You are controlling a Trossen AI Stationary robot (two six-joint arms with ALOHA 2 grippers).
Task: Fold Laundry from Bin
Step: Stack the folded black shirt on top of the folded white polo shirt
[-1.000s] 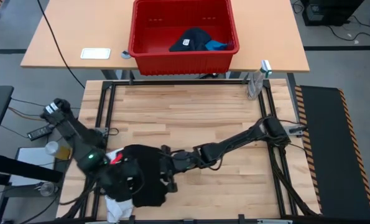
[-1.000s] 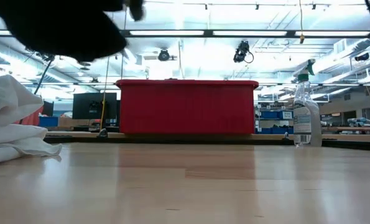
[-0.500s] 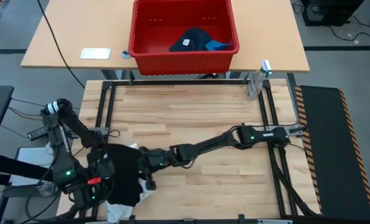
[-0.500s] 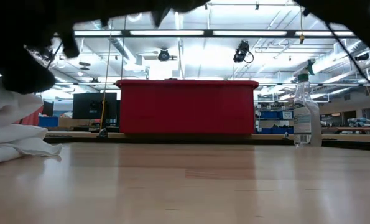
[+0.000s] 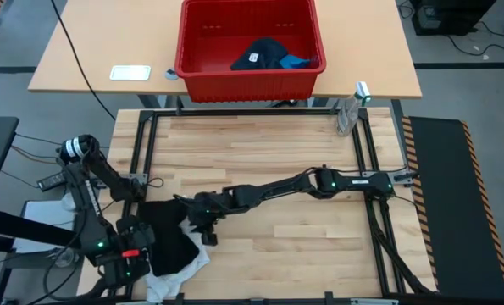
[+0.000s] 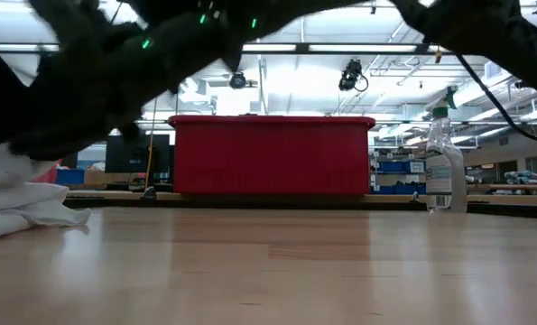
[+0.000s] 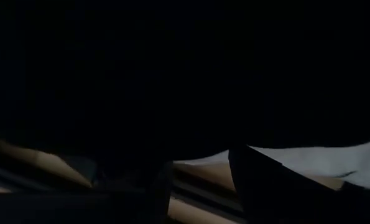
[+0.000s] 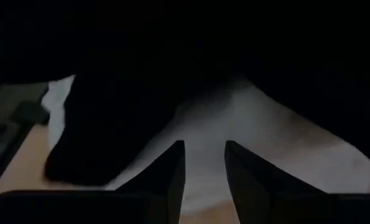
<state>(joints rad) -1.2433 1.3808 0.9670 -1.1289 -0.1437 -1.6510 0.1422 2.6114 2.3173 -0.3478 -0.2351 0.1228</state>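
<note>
A black garment (image 5: 168, 241) lies bunched at the table's near left, partly over a white garment (image 5: 184, 273) that rests on the wood (image 6: 15, 194). My left gripper (image 5: 131, 254) points down at the black garment's left edge, part open; in its wrist view (image 7: 200, 152) black cloth hides the fingertips. My right gripper (image 5: 202, 227) reaches in at the garment's right edge. Its fingers stand apart (image 8: 203, 144) with white cloth showing between them. A dark navy garment with a white tag (image 5: 264, 52) and a small blue one (image 5: 296, 61) lie in the red bin (image 5: 250, 80). My left gripper is open at the black garment's left edge (image 5: 148, 241), not holding it, coming from above with the fingers pointing down. The cloth itself covers the fingertips, so part and layers do not show. The garment droops over the white one. Whether my right gripper touches the cloth, I cannot tell.
The red bin (image 6: 273, 153) stands on a second table beyond the far edge. A spray bottle (image 5: 351, 108) stands at the far right corner, and a white card (image 5: 130, 73) lies left of the bin. Bare wood stretches across the table's middle and right.
Both grippers have gone toward the table's left edge and down, and the right arm has stretched out. The black garment has travelled with them from nearer the middle and now sits lower and farther left, over the white garment.
</note>
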